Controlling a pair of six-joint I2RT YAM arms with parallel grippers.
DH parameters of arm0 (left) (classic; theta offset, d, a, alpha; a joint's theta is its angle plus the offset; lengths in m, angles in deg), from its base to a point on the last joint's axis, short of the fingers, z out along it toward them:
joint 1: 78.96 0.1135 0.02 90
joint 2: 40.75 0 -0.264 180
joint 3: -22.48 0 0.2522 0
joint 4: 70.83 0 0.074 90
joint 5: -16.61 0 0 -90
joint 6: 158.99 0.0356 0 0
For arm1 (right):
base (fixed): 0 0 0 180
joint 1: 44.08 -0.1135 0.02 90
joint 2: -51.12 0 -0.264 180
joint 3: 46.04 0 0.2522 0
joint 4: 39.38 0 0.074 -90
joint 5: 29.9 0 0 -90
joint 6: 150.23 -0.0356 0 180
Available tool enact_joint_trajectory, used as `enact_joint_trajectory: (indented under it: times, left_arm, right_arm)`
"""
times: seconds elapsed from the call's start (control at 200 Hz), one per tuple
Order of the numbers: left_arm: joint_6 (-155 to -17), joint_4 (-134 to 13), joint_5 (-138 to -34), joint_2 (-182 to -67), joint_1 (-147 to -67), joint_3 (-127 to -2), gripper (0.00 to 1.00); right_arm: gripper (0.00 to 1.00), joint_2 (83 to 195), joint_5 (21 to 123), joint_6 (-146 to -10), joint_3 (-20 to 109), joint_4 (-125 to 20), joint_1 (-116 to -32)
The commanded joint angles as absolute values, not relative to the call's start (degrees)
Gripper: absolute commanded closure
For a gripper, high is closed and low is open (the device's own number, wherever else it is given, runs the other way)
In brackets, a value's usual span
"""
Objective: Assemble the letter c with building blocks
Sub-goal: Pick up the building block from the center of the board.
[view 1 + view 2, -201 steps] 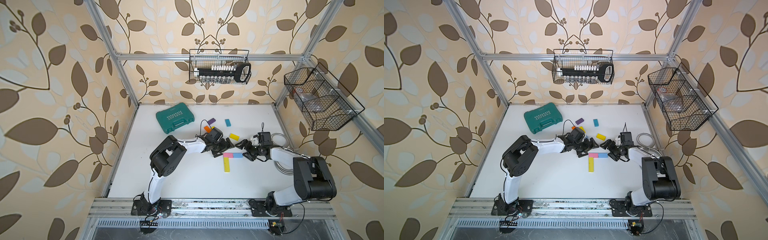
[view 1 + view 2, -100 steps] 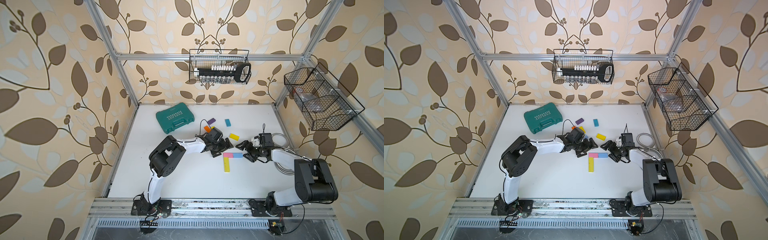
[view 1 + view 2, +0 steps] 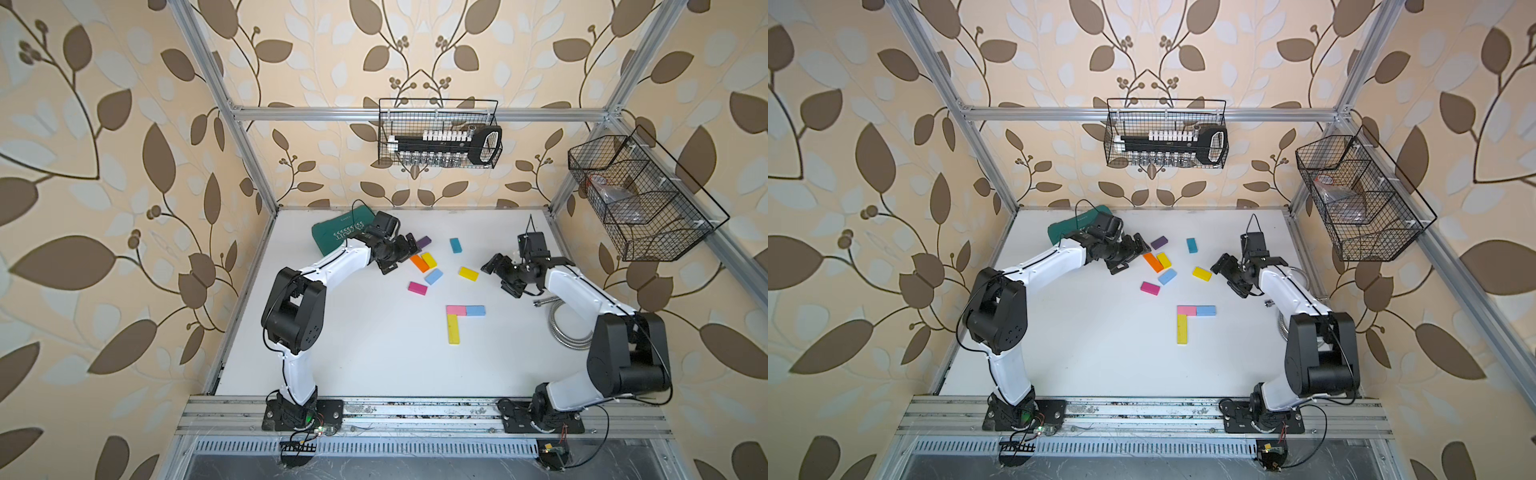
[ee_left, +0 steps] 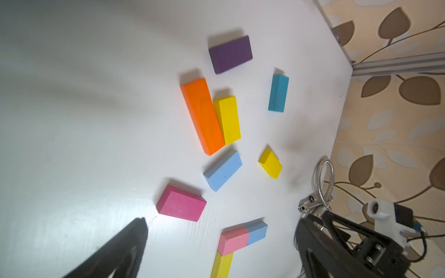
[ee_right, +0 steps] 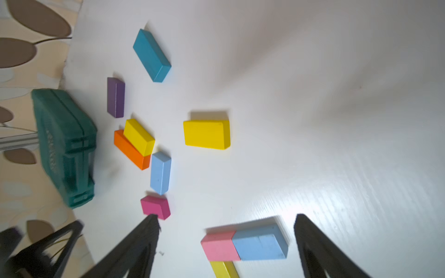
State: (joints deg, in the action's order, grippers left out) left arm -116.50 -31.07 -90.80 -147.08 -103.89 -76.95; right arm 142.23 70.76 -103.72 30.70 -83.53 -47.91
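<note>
**Desk [image 3: 353,353], both top views. All positions are given from the pink block [image 3: 456,310].**

1. Green case [image 3: 338,237]: far back-left of the pink block, and no part of the work.
2. Left gripper [image 3: 401,257]: back-left of the pink block, just beside the orange block [image 3: 419,263]. Its jaws stand wide with nothing between them.
3. Loose stock: 7 building blocks lie flat, all behind the pink block.
   - The purple block [image 3: 424,241] is farthest back-left.
   - The orange block touches the short yellow block [image 3: 429,260] along their long sides.
   - The magenta block [image 3: 417,287] and the loose light blue block [image 3: 433,276] lie nearer.
   - The teal block [image 3: 456,245] lies straight behind.
   - The loose yellow block [image 3: 468,273] lies slightly back-right.
4. Assembly: 3 pieces are placed. The pink block is the corner and the joined light blue block [image 3: 475,310] touches its right end. The long yellow block [image 3: 454,329] runs from its front edge toward the arm bases. This reads as the top bar and the spine of the C.
5. Right gripper [image 3: 500,277]: back-right of the pink block, near the loose yellow block. Its jaws stand wide and empty.
6. Metal hose [image 3: 561,328]: well to the right of the pink block.

**Finding:** the step in hand appears to be fetching the next piece, as the lower bar is not yet laid. The next move calls for 1 gripper to come down over a loose block and close across its narrow width. The block then goes flush against the free end of the long yellow block, pointing right, without nudging the 3 placed pieces.
</note>
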Motion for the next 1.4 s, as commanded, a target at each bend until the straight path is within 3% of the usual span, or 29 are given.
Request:
enact_joint_trajectory:
  times: [0.0, 0.32, 0.715, 0.885, 1.195, 1.395]
  left_arm:
    - [-110.41, -20.39, -91.00, -143.39, -100.81, -77.72, 0.01]
    - [-107.44, -21.32, -96.20, -139.63, -94.38, -69.98, 0.01]
    - [-107.40, -24.72, -98.97, -138.30, -91.97, -65.33, 0.01]
    - [-107.57, -25.30, -98.91, -137.60, -91.63, -64.50, 0.01]
    - [-107.80, -24.99, -98.44, -136.06, -91.62, -63.55, 0.01]
    - [-107.40, -23.85, -98.48, -134.45, -91.62, -63.66, 0.01]
  right_arm:
    - [0.13, 150.43, 59.89, -101.98, 39.60, -93.63, -52.72]
    - [0.11, 169.55, 48.57, -101.61, 61.53, -105.74, -59.99]
    - [0.14, 178.39, 47.93, -100.75, 68.72, -108.18, -60.77]
    - [0.24, 179.28, 50.67, -101.61, 67.63, -106.26, -60.74]
    - [0.64, 172.96, 52.50, -99.31, 59.76, -99.91, -59.46]
    - [0.66, 160.73, 54.50, -94.97, 51.34, -95.36, -59.20]
